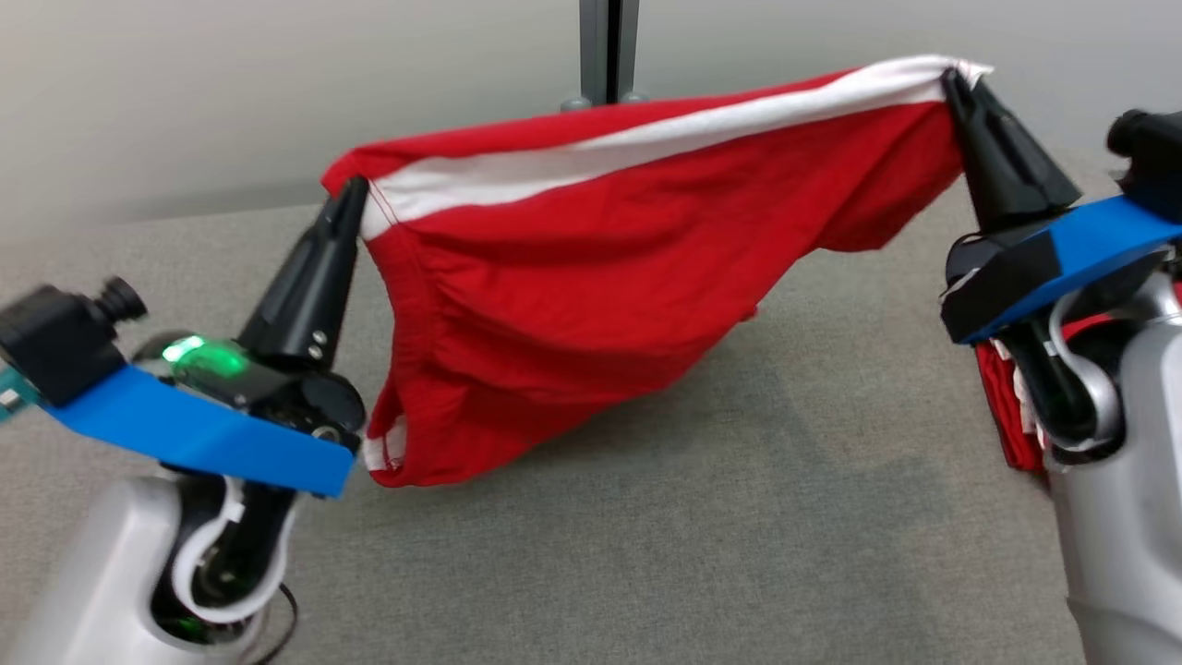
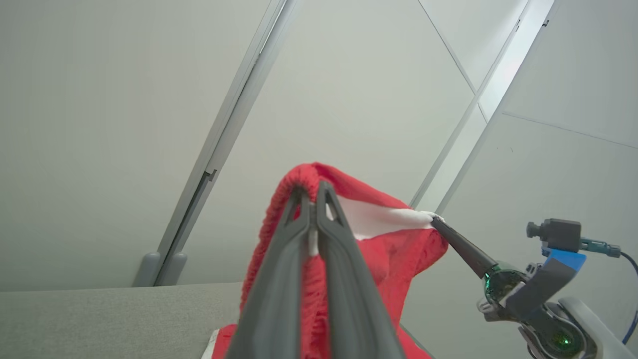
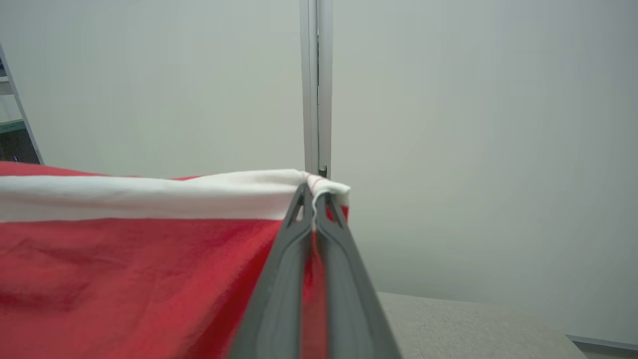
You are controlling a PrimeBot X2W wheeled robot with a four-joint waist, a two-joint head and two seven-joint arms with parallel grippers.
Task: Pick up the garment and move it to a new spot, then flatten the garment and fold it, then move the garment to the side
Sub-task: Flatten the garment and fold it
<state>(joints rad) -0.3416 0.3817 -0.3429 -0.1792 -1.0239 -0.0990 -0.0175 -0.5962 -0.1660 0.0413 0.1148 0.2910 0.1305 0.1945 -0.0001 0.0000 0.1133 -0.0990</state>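
left pincer [image 1: 355,189] clamped on garment [image 1: 600,277] corner, right pincer [image 1: 951,81] clamped on opposite corner; it hangs between.

The grey cloth-covered table [image 1: 646,554] bears a bundle of red and white cloth [image 1: 1007,425] near its right edge, while whether the hanging garment [image 1: 591,305] brushes it toward the left edge is unclear.

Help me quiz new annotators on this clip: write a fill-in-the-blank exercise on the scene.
1. The garment held above the table is mostly ____ in colour.
2. Along its top edge runs a ____ band.
3. The left gripper and the right gripper are each ____ on one end of that edge.
Missing words: red; white; shut.
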